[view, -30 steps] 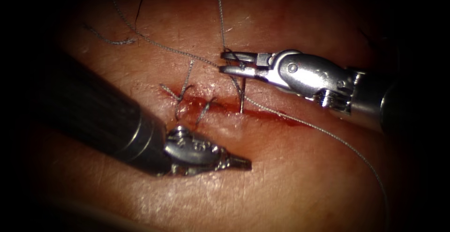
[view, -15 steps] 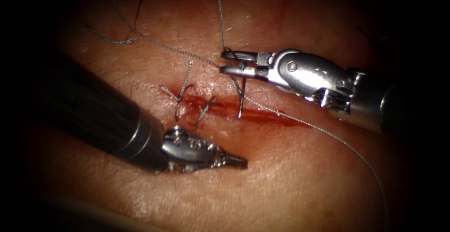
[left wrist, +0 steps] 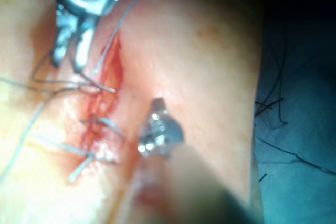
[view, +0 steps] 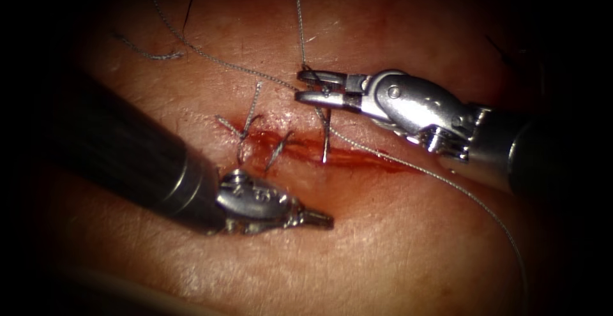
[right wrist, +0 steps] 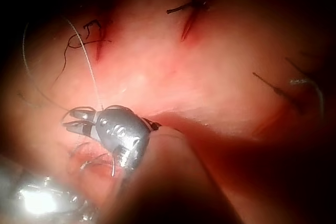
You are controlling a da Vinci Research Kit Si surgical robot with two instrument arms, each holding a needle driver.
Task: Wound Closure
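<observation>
Both tools are drifting slightly leftward over the tissue [view: 396,239].
Right end effector [view: 305,86] is open at the needle [view: 325,138], tip in the cut [view: 357,156]; left end effector [view: 324,219] is pressed together, holding nothing.

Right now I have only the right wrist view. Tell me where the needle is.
Observer: In the endoscope view the needle stands beneath the right tool, with its lower end down in the cut. The tool does not grip it.
Operator: Report the left tool.
Observer: The left tool lies on the tissue below the cut and left of the needle. Its jaws are shut and hold nothing.
Operator: Give me the thread.
Observer: The thread runs from the needle rightward along the cut, then off across the tissue.
</observation>
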